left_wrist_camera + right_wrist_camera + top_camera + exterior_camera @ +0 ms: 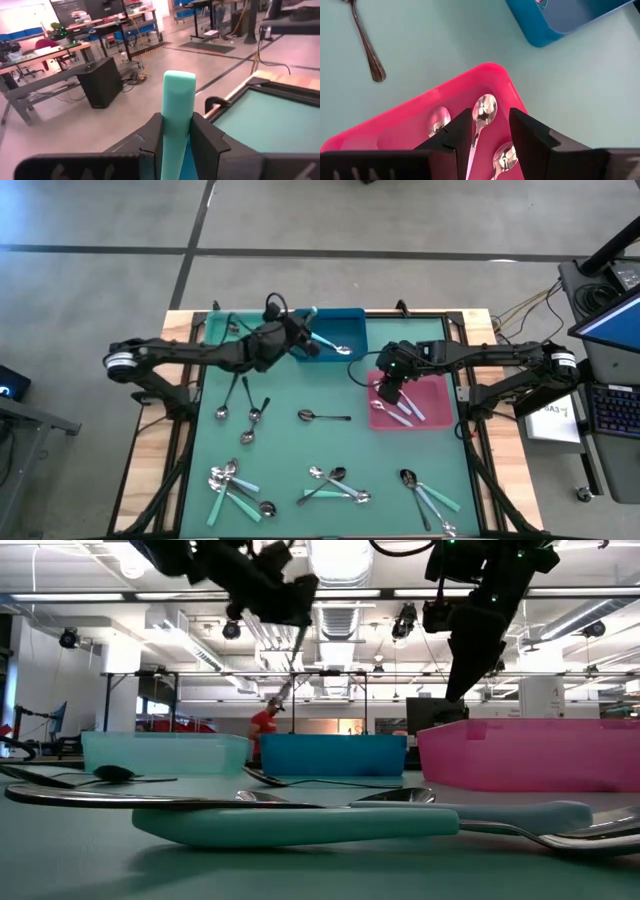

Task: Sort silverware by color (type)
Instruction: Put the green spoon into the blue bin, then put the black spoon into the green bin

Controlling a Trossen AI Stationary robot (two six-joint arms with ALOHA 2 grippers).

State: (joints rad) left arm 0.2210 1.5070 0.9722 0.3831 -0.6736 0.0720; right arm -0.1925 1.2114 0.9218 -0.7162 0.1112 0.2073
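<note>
My left gripper (303, 330) hovers over the blue bin (352, 320), shut on a turquoise-handled spoon (178, 95). Its metal end (288, 675) hangs down in the low view. Another turquoise-handled spoon (333, 346) lies in that bin. My right gripper (490, 125) is open above the pink bin (440, 415). It stands over a shiny silver spoon (484, 111) that lies on the bin floor beside two others. More spoons lie on the green mat: dark ones (246, 408), a single one (324, 417) and mixed heaps (232, 488). My left gripper pinches the spoon's turquoise handle (176, 132) between its two fingers. The handle runs along the fingers, and its free end (179, 80) sticks out past the fingertips. The spoon is lifted clear above the blue bin, tilted, with its metal part hanging below the gripper.
A teal bin (214, 326) at the far left holds dark spoons. The teal and blue bins stand along the mat's far side, the pink one nearer, at the right. Spoon heaps (336, 485) (428, 498) lie near the mat's near edge. A person in red (265, 730) stands far behind the table.
</note>
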